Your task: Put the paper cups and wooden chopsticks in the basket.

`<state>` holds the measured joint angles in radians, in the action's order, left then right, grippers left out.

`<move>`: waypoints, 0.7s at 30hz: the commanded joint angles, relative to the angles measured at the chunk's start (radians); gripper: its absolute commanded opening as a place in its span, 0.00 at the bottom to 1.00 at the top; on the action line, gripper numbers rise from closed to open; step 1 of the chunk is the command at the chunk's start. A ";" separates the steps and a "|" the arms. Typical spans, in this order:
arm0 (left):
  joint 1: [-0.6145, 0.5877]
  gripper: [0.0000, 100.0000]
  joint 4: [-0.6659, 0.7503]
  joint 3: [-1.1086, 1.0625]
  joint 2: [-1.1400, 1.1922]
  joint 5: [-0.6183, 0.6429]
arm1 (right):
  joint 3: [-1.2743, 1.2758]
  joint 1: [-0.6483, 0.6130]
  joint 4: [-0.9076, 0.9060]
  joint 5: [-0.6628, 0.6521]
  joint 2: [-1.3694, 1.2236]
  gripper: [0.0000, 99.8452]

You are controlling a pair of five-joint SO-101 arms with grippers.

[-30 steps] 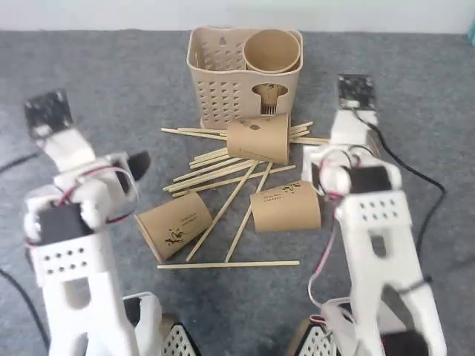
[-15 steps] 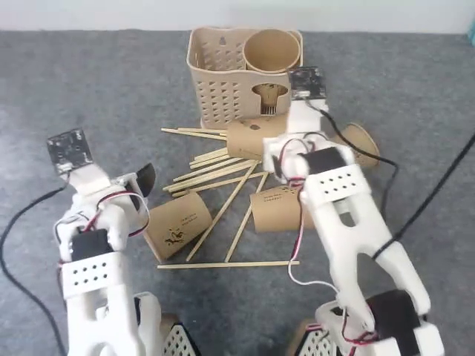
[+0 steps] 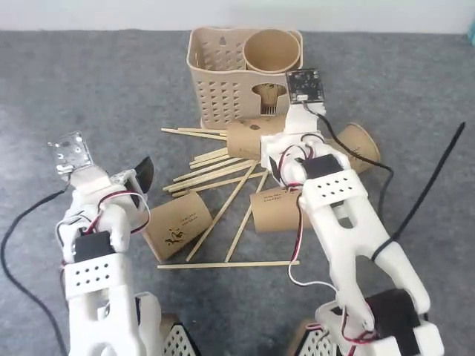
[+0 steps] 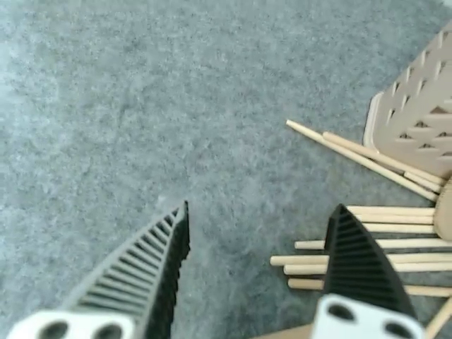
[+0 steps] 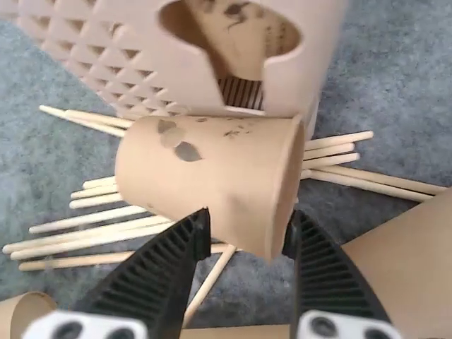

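The grey mat (image 3: 111, 89) leaves open room to the left of the basket and around both arms. The basket (image 3: 223, 89) stands at the far middle of the mat, open side up, with one upright cup (image 3: 272, 50) already in its right half.

The coming move turns on the front cup (image 5: 205, 169). It lies on its side just in front of the basket's wall, on top of some chopsticks. Its long axis runs along that wall, and its wide mouth points toward the right arm's side. The right gripper (image 5: 247, 229) hangs at its mouth end, released. One jaw is below the cup's body and the other is beyond the rim, so the mouth end sits in the gap. Whether either jaw touches the paper cannot be told. My judgement is that closing here would pinch the rim end. The lift then has to clear the basket's near wall, which is very close.

Three more cups lie on their sides: the right-hand cup (image 3: 358, 146), the middle cup (image 3: 280, 208) and the left-hand cup (image 3: 174, 222). The left-hand cup is nearest the left gripper (image 4: 258, 226), which is spread wide over bare mat.

The chopsticks (image 3: 215, 169) fan out between the cups, mostly lying crosswise, and a few ends reach under the left gripper's inner jaw.
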<state>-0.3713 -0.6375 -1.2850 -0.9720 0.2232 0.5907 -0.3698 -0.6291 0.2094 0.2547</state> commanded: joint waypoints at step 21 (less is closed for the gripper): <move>0.002 0.29 0.048 -0.004 -0.023 -0.008 | -0.049 0.005 0.019 0.006 -0.096 0.02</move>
<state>-0.3713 -0.6130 -1.2973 -0.9720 0.2232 0.5831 -0.3775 -0.5309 0.2094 0.0829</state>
